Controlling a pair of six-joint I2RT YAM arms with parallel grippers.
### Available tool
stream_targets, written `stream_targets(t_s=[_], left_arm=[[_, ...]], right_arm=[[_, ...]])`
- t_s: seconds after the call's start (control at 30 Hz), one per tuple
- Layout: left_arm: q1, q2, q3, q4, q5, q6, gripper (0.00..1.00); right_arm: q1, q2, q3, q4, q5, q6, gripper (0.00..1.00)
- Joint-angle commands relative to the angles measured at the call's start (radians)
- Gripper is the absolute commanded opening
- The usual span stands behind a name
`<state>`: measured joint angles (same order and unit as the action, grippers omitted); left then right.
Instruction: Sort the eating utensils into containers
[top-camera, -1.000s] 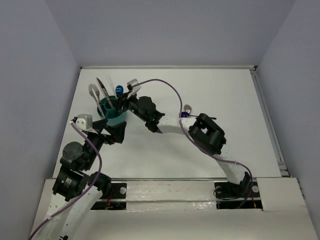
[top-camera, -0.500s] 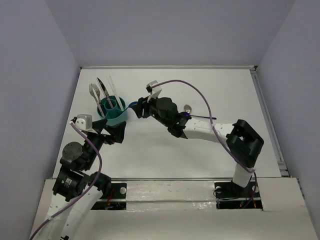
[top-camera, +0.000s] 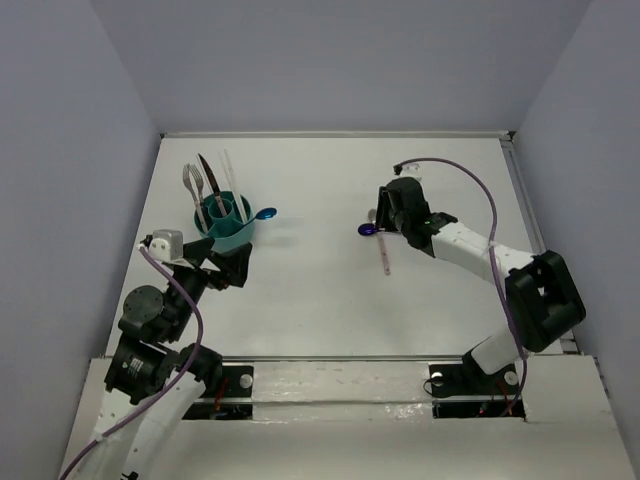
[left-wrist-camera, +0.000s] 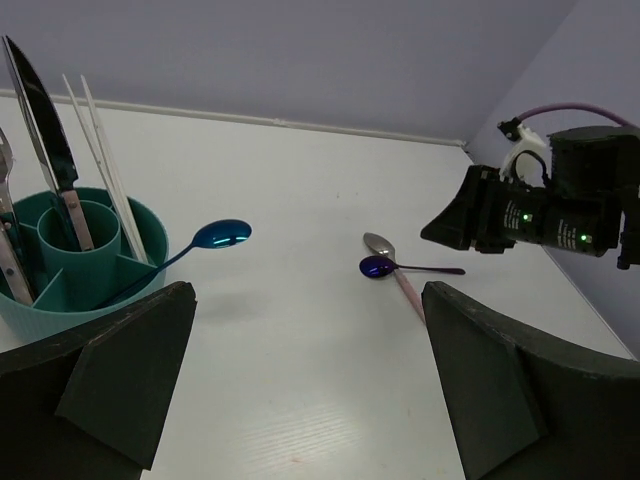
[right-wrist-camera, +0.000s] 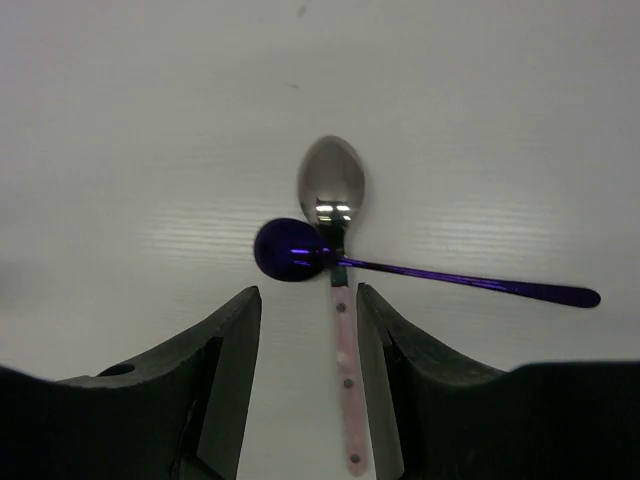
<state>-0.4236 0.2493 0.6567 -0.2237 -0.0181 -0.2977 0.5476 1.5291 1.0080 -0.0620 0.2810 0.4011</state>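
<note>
The teal caddy stands at the left, also in the left wrist view. It holds two forks, a dark knife, pale chopsticks and a shiny blue spoon that leans out to the right. A silver spoon with a pink handle lies on the table, with a blue-purple spoon crossed over it. My right gripper is open just above them, its jaws either side of the pink handle. My left gripper is open and empty, just in front of the caddy.
The two loose spoons also show in the top view, right of the table's middle. The table has a raised rail along its right edge and a wall behind. The right arm's purple cable loops above it.
My right gripper has left the caddy, with the blue spoon left standing in it. It has swung right across the table and now sits over the two crossed spoons. The left arm has not moved.
</note>
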Motion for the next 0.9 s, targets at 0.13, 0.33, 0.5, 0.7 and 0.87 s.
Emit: stream_targets(t_s=[0.13, 0.33, 0.5, 0.7, 0.87], left_arm=[[-0.001, -0.005, 0.021, 0.050, 0.014, 0.005, 0.99], [-0.001, 0.002, 0.023, 0.052, 0.014, 0.006, 0.99], [-0.020, 0.013, 0.026, 0.049, 0.009, 0.008, 0.99], [-0.020, 0.028, 0.027, 0.049, 0.007, 0.008, 0.99], [-0.020, 0.033, 0.026, 0.047, 0.006, 0.008, 0.99]], right_arm=[[-0.037, 0.129, 0.151, -0.275, 0.059, -0.111, 0.51], [-0.110, 0.226, 0.305, -0.456, 0.060, -0.370, 0.52], [-0.132, 0.275, 0.326, -0.495, -0.067, -0.536, 0.56], [-0.132, 0.336, 0.336, -0.512, -0.158, -0.602, 0.58], [-0.141, 0.350, 0.339, -0.467, -0.155, -0.631, 0.58]])
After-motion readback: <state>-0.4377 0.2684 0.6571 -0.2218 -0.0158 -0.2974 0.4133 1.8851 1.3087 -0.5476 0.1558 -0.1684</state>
